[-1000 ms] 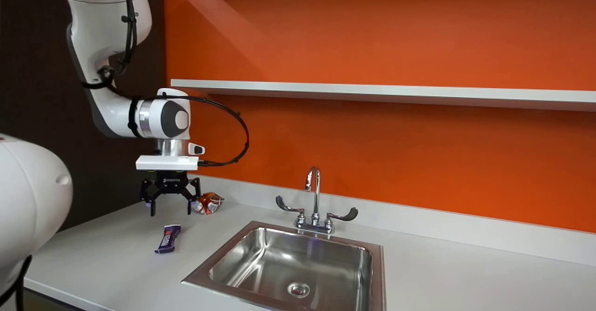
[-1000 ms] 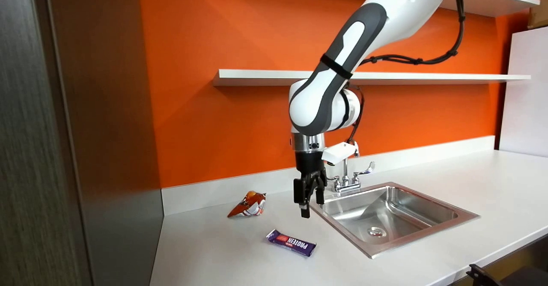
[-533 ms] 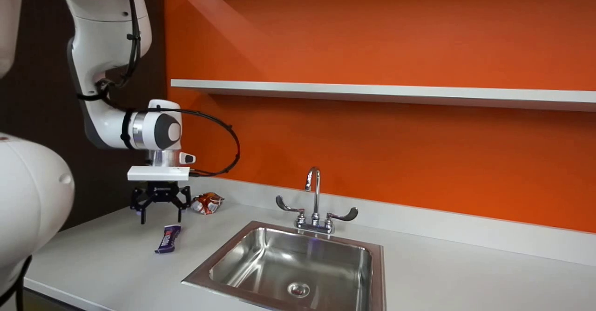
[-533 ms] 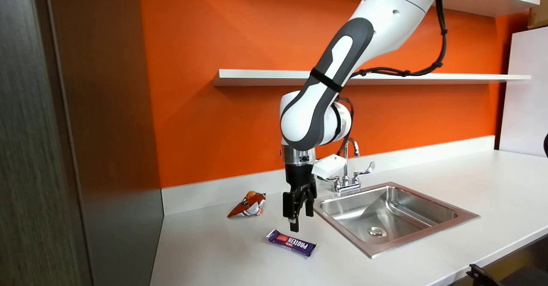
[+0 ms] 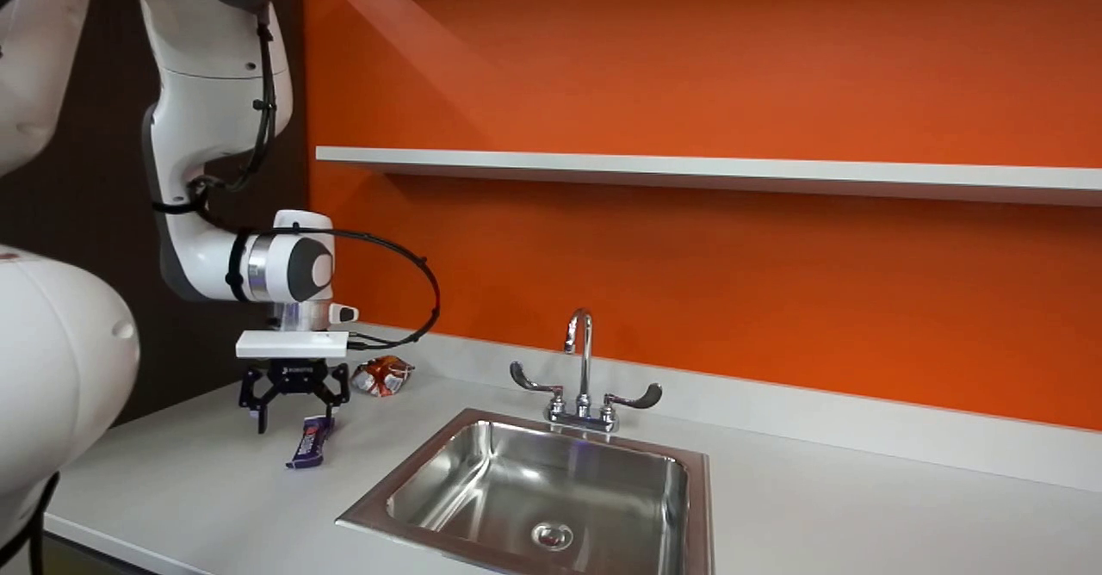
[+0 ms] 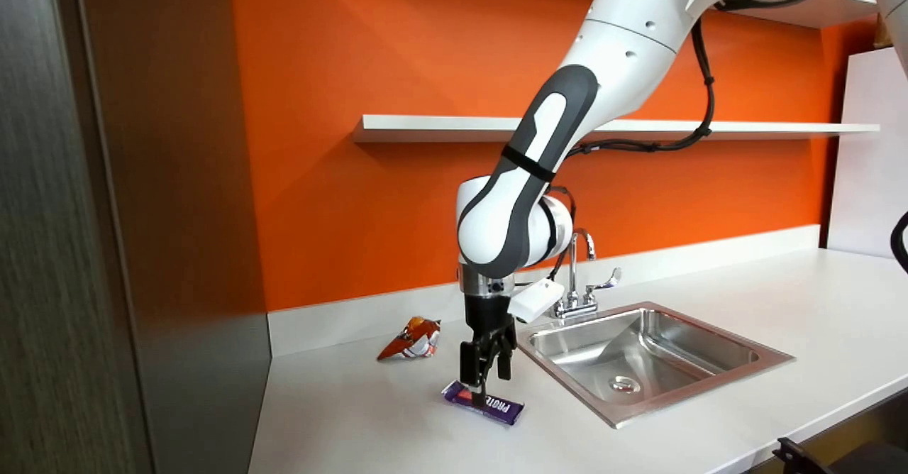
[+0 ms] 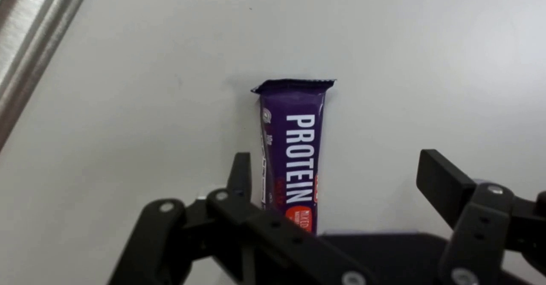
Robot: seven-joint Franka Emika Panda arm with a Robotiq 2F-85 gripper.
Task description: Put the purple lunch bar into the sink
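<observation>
I am holding my Robotiq gripper (image 7: 335,167) spread wide. In the wrist view the purple protein bar (image 7: 294,135) is lying at centre on the countertop (image 7: 149,106), showing between my fingers (image 7: 443,187), nearer the one at frame left. One finger is overlapping the bar in both exterior views; I cannot tell whether it is touching. In an exterior view my Panda arm (image 5: 211,106) is hanging from upper left, the gripper pointing straight down, the stainless-steel sink (image 5: 603,472) sitting at bottom centre.
</observation>
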